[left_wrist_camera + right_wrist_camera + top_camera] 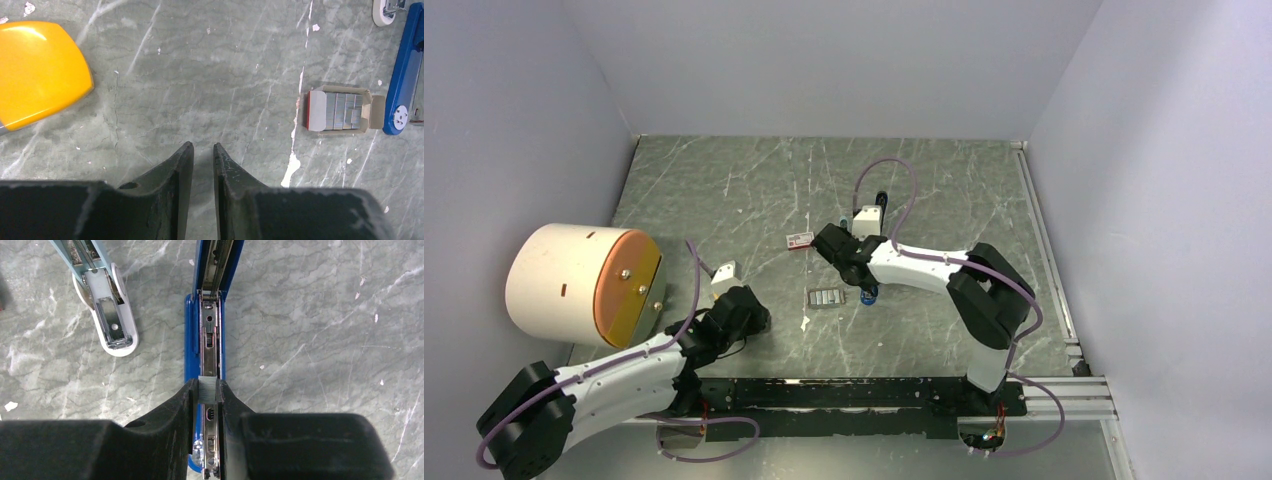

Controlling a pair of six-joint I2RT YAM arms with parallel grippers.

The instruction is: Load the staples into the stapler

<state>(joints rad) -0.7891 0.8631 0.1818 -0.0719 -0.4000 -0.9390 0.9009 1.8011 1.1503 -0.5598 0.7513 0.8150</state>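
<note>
The blue stapler (190,340) lies open on the table, its lid (218,265) swung up and its metal channel (209,325) bare. My right gripper (208,390) is shut on a short grey strip of staples (208,389), held right over the middle of the channel. More staples (342,110) lie in a small cardboard tray to the left of the stapler (402,75). In the top view the right gripper (860,274) hangs over the stapler (870,293), beside the tray of staples (826,298). My left gripper (203,150) is low over bare table, narrowly open and empty.
A pale blue-grey stapler piece (102,300) lies left of the blue stapler. A small red-and-white box (800,239) sits behind the tray. A big white drum with an orange-yellow face (584,285) stands at the left edge, close to the left arm (624,375).
</note>
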